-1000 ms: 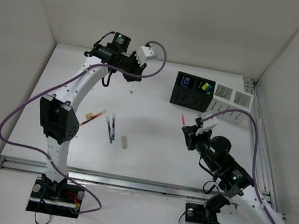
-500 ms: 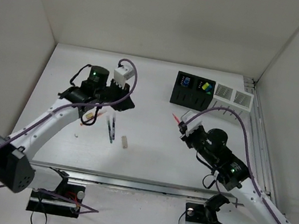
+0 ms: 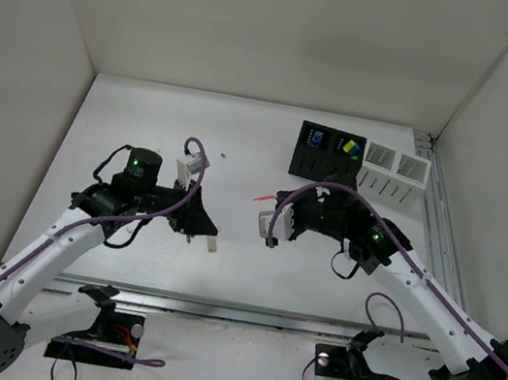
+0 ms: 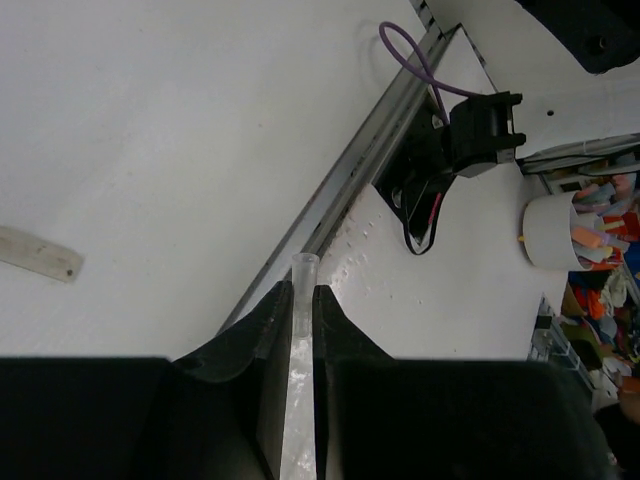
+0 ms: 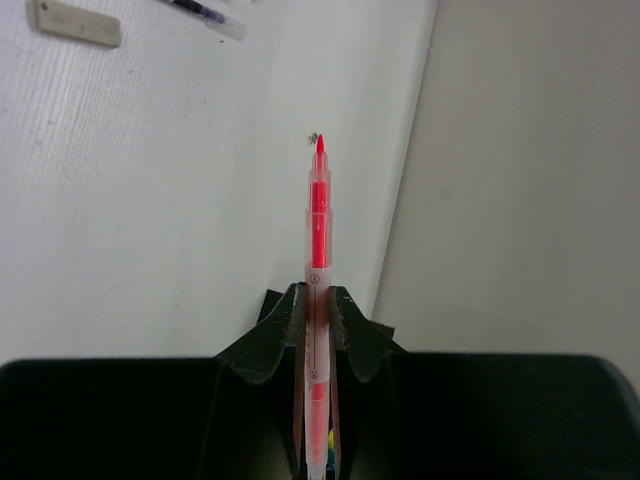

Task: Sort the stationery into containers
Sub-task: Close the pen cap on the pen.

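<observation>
Two arms reach over the white worktop [image 3: 149, 113], and one end effector is clenched on a pen, the other on a clear pen cap. At the back right stand the black two-compartment box [image 3: 326, 168] and, just beside it, the white perforated boxes [image 3: 392, 175]. My right end effector [image 5: 318, 305] grips the thin red pen [image 5: 318, 200] low on its barrel. Most of the pen sticks out ahead with its tip bare (it could mark whatever it brushes). My left end effector [image 4: 301, 300] is clamped on a clear pen [image 4: 304, 272] cap, with its end showing past the fingers. I judge both pen and cap light, stiff and smooth, so they are apt to swivel in a two-point pinch. A hold nearer mid-barrel would steady the pen for dropping into a compartment. Lying loose on the worktop are a dark pen [image 5: 200, 12] and the pale eraser [image 5: 76, 23], which is flat and low and best pinched across its narrow sides.
</observation>
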